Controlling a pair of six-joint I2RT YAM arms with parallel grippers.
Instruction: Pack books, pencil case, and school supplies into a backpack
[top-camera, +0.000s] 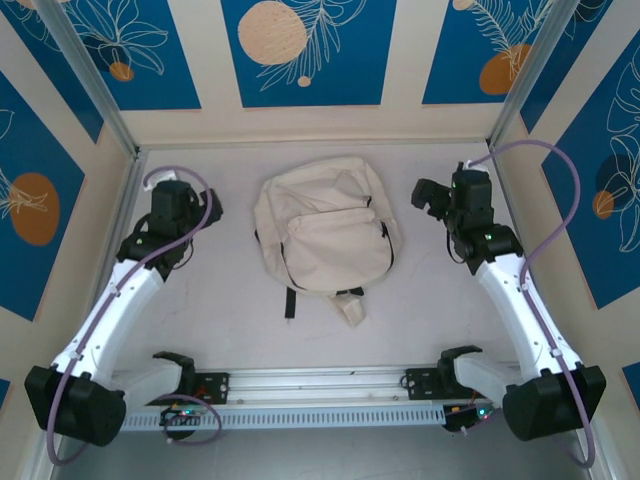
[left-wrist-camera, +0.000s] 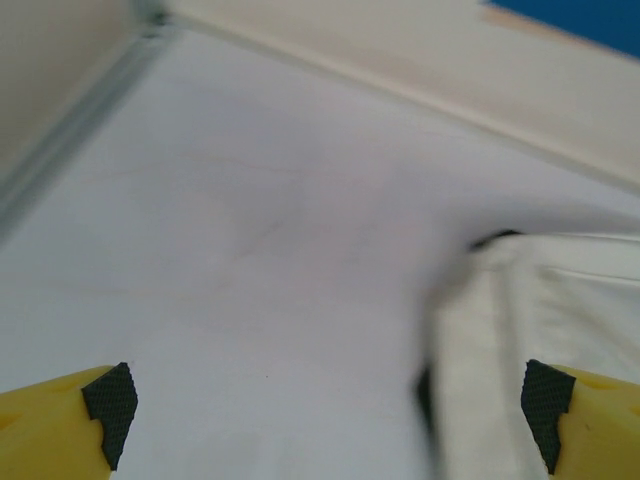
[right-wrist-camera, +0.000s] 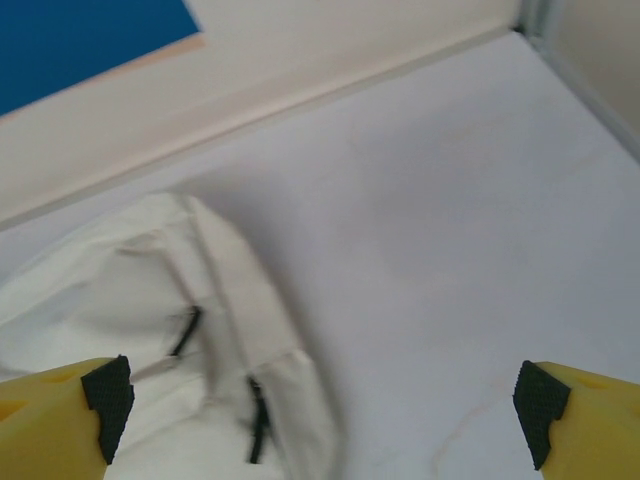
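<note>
- The backpack (top-camera: 325, 240) lies flat in the middle of the table (top-camera: 230, 320), slightly toward the far side, with its front pocket facing up.
- Its black straps (top-camera: 290, 300) and a cream tab trail off its near edge.
- The left gripper (left-wrist-camera: 327, 410) is over the table to the left of the backpack, apart from it. Its jaws are spread wide and hold nothing.
- In the left wrist view, the cream fabric sits in front of the right-hand yellow finger (left-wrist-camera: 600, 420), with bare table ahead of the rest.
- The right gripper (right-wrist-camera: 324, 408) is to the right of the backpack, also apart from it, with its jaws spread wide and nothing between them.
- In the right wrist view, the backpack lies ahead on the left, with a black zipper pull (right-wrist-camera: 185, 330) showing on it.
</note>
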